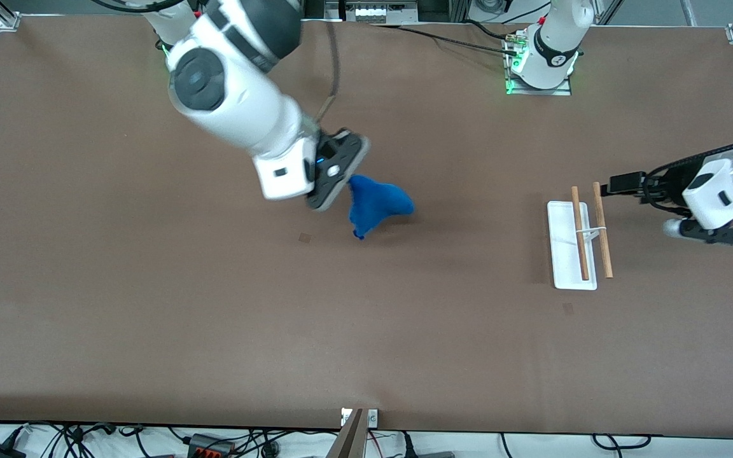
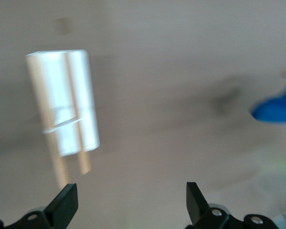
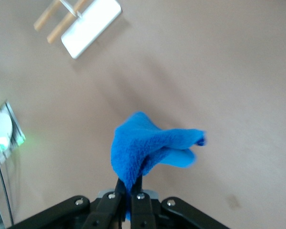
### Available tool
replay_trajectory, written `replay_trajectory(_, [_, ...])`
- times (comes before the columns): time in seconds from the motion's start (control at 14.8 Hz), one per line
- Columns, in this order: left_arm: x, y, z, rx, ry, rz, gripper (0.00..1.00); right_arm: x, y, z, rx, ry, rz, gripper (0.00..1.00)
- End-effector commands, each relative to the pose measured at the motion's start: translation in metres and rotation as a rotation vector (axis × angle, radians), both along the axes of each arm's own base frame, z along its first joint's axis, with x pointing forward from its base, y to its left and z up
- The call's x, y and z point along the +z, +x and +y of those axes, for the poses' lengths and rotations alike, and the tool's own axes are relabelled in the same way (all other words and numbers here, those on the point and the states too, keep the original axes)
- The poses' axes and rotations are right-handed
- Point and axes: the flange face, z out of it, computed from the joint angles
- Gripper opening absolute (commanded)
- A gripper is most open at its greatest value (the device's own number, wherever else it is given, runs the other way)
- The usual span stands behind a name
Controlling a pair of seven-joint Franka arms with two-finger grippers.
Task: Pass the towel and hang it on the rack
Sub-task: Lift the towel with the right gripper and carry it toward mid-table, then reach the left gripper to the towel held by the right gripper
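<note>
A blue towel [image 1: 379,203] hangs bunched from my right gripper [image 1: 346,184], which is shut on its upper fold over the middle of the table. The right wrist view shows the fingers [image 3: 121,183] pinching the towel [image 3: 148,148] of the right gripper [image 3: 129,185]. The rack [image 1: 573,245], a white base with two wooden rods, stands toward the left arm's end of the table. My left gripper [image 1: 621,184] hovers beside the rack's rods, open and holding nothing. In the left wrist view the left gripper [image 2: 131,200] is spread wide, with the rack [image 2: 62,105] and a corner of the towel [image 2: 276,107] in sight.
The brown table [image 1: 214,331] carries two small dark marks [image 1: 305,237], one near the towel and one nearer the front camera than the rack. The left arm's base [image 1: 541,63] stands at the table's top edge. The rack [image 3: 88,28] shows in the right wrist view.
</note>
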Motion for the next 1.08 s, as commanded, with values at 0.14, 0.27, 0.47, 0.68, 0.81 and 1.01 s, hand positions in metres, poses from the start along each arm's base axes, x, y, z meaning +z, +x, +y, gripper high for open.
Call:
replay_trajectory(0.14, [-0.014, 0.007, -0.064, -0.177, -0.153, -0.023, 1.0, -0.002, -0.015, 0.042, -0.131, 0.067, 0.018, 0.0])
replay_trajectory(0.27, [-0.007, 0.006, -0.095, -0.292, -0.188, -0.063, 1.0, -0.001, -0.022, 0.05, -0.126, 0.067, 0.021, 0.0])
replay_trajectory(0.47, [-0.017, 0.016, -0.141, -0.574, -0.315, -0.217, 1.0, 0.0, -0.023, 0.051, -0.125, 0.071, 0.018, 0.0])
replay_trajectory(0.68, [-0.027, 0.015, -0.19, -0.836, -0.418, -0.389, 1.0, 0.0, -0.025, 0.052, -0.121, 0.067, 0.021, 0.0])
replay_trajectory(0.81, [-0.027, 0.01, -0.222, -0.956, -0.512, -0.482, 1.0, 0.001, -0.025, 0.052, -0.117, 0.065, 0.018, 0.0])
replay_trajectory(1.01, [-0.024, 0.006, -0.257, -1.073, -0.555, -0.614, 1.0, 0.0, -0.023, 0.049, -0.115, 0.063, 0.016, 0.0])
